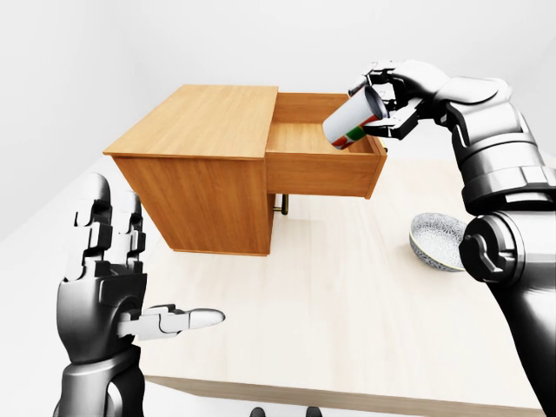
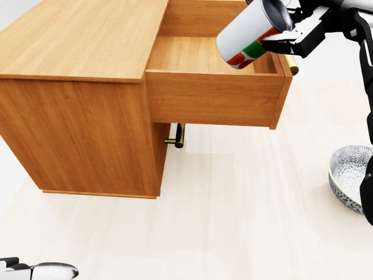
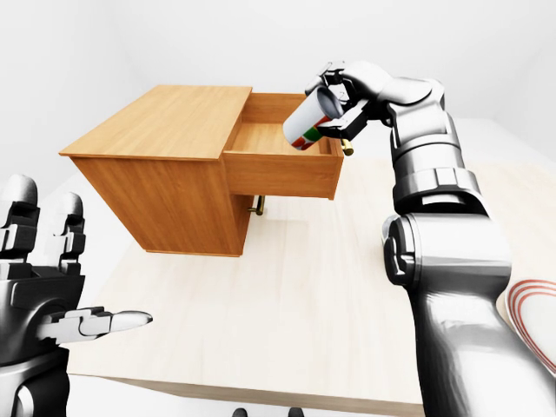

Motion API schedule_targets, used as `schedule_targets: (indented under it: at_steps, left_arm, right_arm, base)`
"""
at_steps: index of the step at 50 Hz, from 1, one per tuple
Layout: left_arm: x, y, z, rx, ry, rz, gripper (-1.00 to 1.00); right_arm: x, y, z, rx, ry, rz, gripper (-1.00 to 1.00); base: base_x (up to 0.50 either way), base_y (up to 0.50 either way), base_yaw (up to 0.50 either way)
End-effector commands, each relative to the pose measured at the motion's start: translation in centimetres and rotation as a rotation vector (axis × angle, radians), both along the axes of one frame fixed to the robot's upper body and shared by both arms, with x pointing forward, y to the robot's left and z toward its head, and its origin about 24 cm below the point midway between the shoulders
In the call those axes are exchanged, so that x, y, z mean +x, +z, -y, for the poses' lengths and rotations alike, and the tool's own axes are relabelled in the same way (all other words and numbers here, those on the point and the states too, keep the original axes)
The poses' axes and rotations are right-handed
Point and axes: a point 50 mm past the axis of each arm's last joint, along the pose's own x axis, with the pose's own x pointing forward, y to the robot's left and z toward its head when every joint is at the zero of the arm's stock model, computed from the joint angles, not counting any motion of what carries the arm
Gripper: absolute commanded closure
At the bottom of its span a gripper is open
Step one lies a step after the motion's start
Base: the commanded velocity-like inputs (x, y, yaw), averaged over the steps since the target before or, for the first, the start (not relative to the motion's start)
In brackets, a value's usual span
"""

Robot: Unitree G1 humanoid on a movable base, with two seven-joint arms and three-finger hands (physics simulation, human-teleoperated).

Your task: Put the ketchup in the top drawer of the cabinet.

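Right hand (image 1: 393,102) is raised at upper right of left-eye view, arm extended over the open top drawer (image 2: 215,96) of the cabinet (image 1: 204,169). Fingers (image 2: 285,36) are closed round the ketchup bottle (image 2: 250,34); bottle is held tilted, its white body and red-green label angled down-left over the drawer's right end, above the drawer floor, not touching it. Drawer is pulled well out to the right of the cabinet top in head view; brass handle (image 2: 291,63) is seen just under the hand. A second brass handle (image 2: 179,136) is seen below the drawer.

Left hand (image 1: 113,278) is held up at lower left of left-eye view, well apart from the cabinet, fingers spread wide and upright, thumb stretched right; nothing is held.

Patterned bowl (image 1: 439,242) is resting on the bench (image 1: 347,295), right of the cabinet.
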Motion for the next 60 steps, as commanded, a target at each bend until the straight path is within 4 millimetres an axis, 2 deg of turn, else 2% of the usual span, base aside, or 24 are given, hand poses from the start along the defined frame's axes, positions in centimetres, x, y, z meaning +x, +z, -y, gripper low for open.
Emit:
schedule_targets:
  at_steps: [1,18,39,48,49,50,53,60]
  left_arm:
    - [0.0,0.0,0.0,0.0,0.0,-0.001,-1.0]
    - [0.0,-0.1,0.0,-0.001,-0.001,-0.003,-1.0]
    - [-0.1,0.1,0.1,-0.003,-0.013,0.005,-1.0]
    - [-0.2,0.2,0.1,-0.002,-0.013,0.011,-1.0]
    - [-0.1,0.1,0.1,-0.003,-0.013,0.007,-1.0]
    - [-0.2,0.1,0.1,-0.003,-0.013,0.006,-1.0]
    - [-0.1,-0.1,0.2,-0.003,-0.017,-0.006,-1.0]
    - [-0.2,0.1,0.2,0.0,-0.017,0.002,-1.0]
  right_arm:
    - [-0.1,0.2,0.2,-0.002,-0.006,0.01,1.0]
    - [0.1,0.5,-0.8,-0.043,0.009,0.011,1.0]
    - [0.3,-0.7,-1.4,-0.086,0.013,-0.022,1.0]
    - [0.3,-0.6,-1.5,-0.094,0.012,-0.017,1.0]
    - [0.3,-0.5,-1.4,-0.093,0.011,-0.016,0.88]
    - [0.3,-0.4,-1.3,-0.094,0.009,-0.013,-0.16]
    - [0.2,-0.2,-1.3,-0.097,0.007,-0.007,-1.0]
    - [0.1,0.3,-1.0,-0.1,-0.001,0.007,-1.0]
  base:
    - [0.0,0.0,0.0]
    - [0.0,0.0,0.0]
    - [0.0,0.0,0.0]
    - [0.0,0.0,0.0]
    - [0.0,0.0,0.0]
    - [0.0,0.0,0.0]
    - [0.0,0.0,0.0]
    - [0.0,0.0,0.0]
